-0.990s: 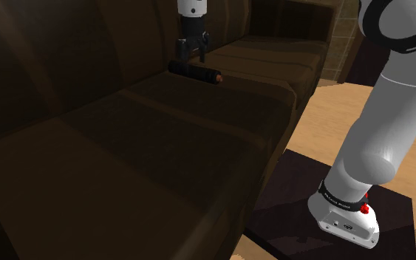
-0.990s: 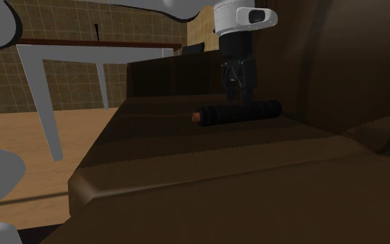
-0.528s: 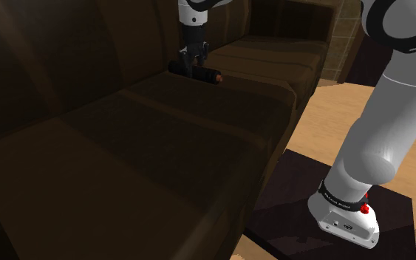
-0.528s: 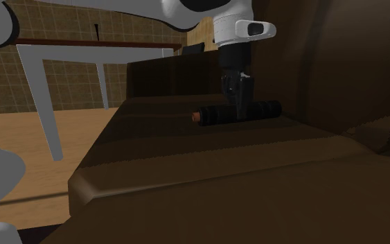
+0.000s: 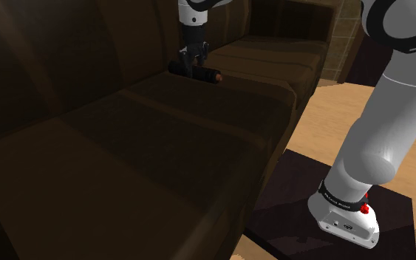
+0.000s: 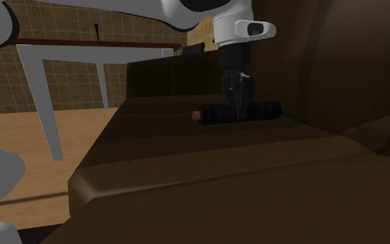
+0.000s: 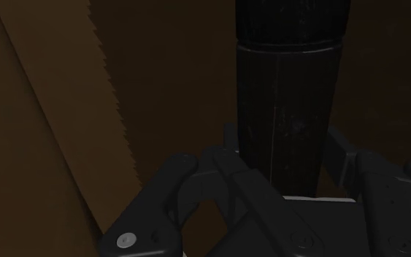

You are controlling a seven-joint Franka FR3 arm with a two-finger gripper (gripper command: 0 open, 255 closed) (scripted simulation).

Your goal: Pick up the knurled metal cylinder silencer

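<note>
Shoulder view: gripper (image 5: 193, 66) is down at 12 o'clock on the dark brown sofa (image 5: 147, 155), fingers pinched in on the black knurled cylinder (image 5: 208, 74). The cylinder lies flat on the far seat cushion, close to the backrest, with its reddish-brown end pointing to 4 o'clock. Versus 1.0 s ago the fingers have come down from above it; they have closed onto it. No change from 0.5 s ago. The cylinder sits in the same spot, not lifted. White arm (image 5: 391, 111) rises from the dark stand (image 5: 295, 196) at 4 o'clock, with wood floor (image 5: 332, 118) beside it.

Second exterior view: gripper (image 6: 240, 104) comes straight down from 12 o'clock and grips the cylinder (image 6: 217, 115) about mid-length. The cylinder rests crosswise on the sofa (image 6: 207, 156) seat, brown end toward 9 o'clock, black end toward 3 o'clock. The fingers are narrower than 1.0 s ago and match 0.5 s ago; the cylinder has not shifted. A table with white legs (image 6: 44, 97) stands at 9 o'clock before a tiled wall (image 6: 68, 24).

Wrist view: the cylinder (image 7: 287, 95) runs out from between the fingers (image 7: 229, 157), both pressed against its sides, so the gripper (image 7: 284, 164) is clenched on it. The brown cushion (image 7: 50, 109) lies under it.
</note>
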